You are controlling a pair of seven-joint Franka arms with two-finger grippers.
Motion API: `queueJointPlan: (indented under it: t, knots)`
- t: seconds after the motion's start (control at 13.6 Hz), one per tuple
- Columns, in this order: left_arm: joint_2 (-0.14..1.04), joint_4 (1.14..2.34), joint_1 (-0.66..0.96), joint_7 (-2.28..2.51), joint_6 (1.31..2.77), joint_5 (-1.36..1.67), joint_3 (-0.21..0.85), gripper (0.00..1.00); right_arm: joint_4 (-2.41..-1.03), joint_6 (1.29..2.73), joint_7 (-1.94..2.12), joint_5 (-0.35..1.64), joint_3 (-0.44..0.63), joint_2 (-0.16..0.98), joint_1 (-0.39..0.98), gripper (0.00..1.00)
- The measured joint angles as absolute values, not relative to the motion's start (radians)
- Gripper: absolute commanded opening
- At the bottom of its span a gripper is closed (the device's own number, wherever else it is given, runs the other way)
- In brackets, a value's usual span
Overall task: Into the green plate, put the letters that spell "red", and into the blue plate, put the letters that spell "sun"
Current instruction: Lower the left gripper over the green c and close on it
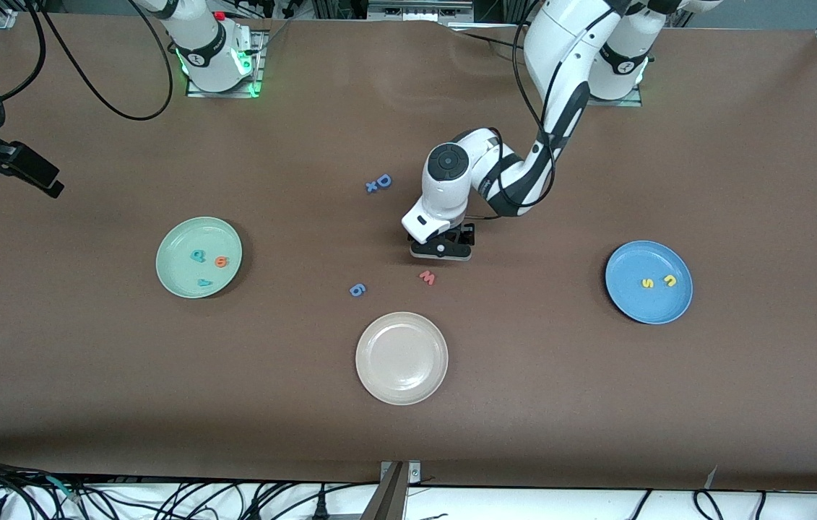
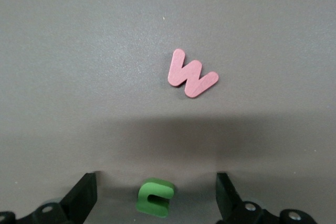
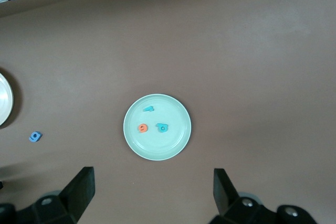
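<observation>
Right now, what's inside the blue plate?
The blue plate holds two yellow letters: an s and a u-or-n shape. Nothing covers them. The green letter lies on the table between the open left gripper's fingers.

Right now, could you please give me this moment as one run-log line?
left claw: open, low over green letter | right claw: open, waiting | green plate: three letters | blue plate: two yellow letters

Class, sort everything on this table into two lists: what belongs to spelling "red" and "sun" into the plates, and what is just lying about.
Belongs to the job:
- green plate with teal r, orange e, teal d
- blue plate with yellow s, yellow u
- green letter between the open left gripper fingers

Lying about:
- pink w
- blue D
- blue x
- blue 6
- beige plate
</observation>
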State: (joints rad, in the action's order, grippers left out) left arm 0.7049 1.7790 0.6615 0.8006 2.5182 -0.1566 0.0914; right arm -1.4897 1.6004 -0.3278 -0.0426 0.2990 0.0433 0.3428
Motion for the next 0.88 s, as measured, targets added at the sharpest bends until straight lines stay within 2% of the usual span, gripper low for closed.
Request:
queueJointPlan:
  t: [0.15,0.37,0.52,0.59,0.66,0.88]
  knots:
    - [0.705,1.779,0.662,0.803,2.519,-0.157,0.096,0.95,-1.490,1.600,-0.328,-0.043,0.299,0.043,0.343,1.00]
    - [0.705,1.779,0.661,0.808,2.519,-0.157,0.097,0.85,-1.490,1.600,-0.328,-0.043,0.299,0.043,0.343,1.00]
    - [0.705,1.779,0.660,0.812,2.519,-0.157,0.097,0.70,-1.490,1.601,-0.328,-0.043,0.299,0.043,0.343,1.00]
    - [0.704,1.778,0.660,0.815,2.521,-0.155,0.097,0.67,-1.490,1.602,-0.329,-0.043,0.299,0.043,0.343,1.00]
    - [0.705,1.777,0.660,0.818,2.521,-0.155,0.097,0.59,-1.490,1.602,-0.330,-0.043,0.299,0.043,0.343,1.00]
    - [0.701,1.773,0.659,0.821,2.521,-0.155,0.097,0.57,-1.490,1.609,-0.333,-0.043,0.299,0.043,0.343,1.00]
